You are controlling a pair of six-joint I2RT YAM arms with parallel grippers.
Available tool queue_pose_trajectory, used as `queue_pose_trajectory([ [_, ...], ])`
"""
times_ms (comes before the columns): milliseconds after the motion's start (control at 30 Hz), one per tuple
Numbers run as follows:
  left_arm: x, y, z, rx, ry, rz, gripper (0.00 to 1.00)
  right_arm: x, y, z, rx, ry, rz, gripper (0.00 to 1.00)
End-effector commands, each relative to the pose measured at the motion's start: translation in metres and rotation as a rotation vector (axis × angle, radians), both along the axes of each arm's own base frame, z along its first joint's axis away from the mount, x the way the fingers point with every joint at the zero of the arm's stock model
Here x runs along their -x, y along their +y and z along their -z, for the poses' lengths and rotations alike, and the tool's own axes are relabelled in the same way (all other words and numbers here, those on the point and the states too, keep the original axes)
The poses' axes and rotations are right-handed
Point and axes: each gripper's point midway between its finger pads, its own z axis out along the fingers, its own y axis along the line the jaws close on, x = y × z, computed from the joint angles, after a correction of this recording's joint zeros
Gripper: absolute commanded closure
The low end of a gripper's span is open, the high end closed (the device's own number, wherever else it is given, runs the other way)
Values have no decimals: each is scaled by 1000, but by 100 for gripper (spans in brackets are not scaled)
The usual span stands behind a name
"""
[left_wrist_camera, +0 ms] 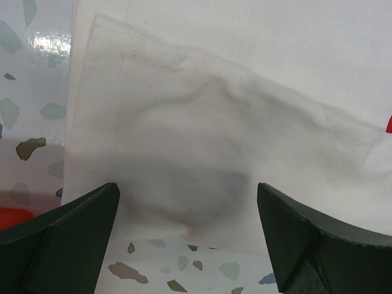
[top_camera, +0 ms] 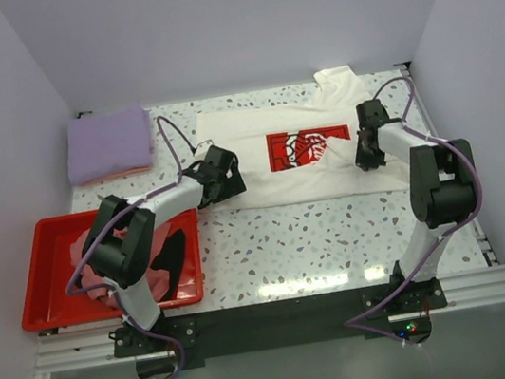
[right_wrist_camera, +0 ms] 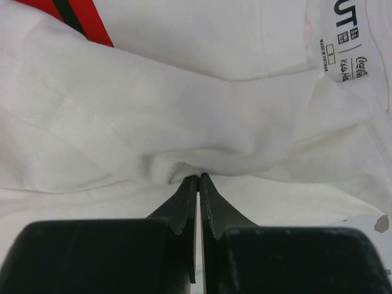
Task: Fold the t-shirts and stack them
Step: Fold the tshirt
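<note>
Lying crosswise: cream-white t-shirt (top_camera: 262, 186). On its fold, right of red print (top_camera: 296, 149), right gripper (right_wrist_camera: 198, 177) pinched; left of print, left gripper (left_wrist_camera: 188, 188) wide over edge.

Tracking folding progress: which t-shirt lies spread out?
The cream-white t-shirt with the red print, mid-table. The lavender t-shirt is folded far left; the pink one is bunched in the red tray.

The overhead camera looks steeply down on the whole white t-shirt (top_camera: 276, 188); both wrist cameras hang close over that same shirt, left at its hem end, right by its neck label (right_wrist_camera: 346, 48).
</note>
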Motion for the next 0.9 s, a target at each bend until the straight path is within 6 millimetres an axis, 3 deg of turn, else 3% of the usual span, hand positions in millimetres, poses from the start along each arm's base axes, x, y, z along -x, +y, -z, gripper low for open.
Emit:
queue_pose_trajectory([
  [0, -3, 21, -9, -52, -17, -26, 0, -35, -2, -26, 16, -122, 4, 100],
  [200, -3, 21, -8, -50, -15, -26, 0, -66, -12, -59, 70, -204, 11, 100],
  [400, -3, 22, -7, -59, -11, -29, 0, -96, -24, -76, 139, -256, 23, 100],
  [700, -1, 24, -4, -69, 2, -35, 0, -129, -35, -79, 219, -269, 10, 100],
  [867, -1, 24, -4, -69, 3, -37, 0, -130, -45, -74, 261, -245, 68, 97],
])
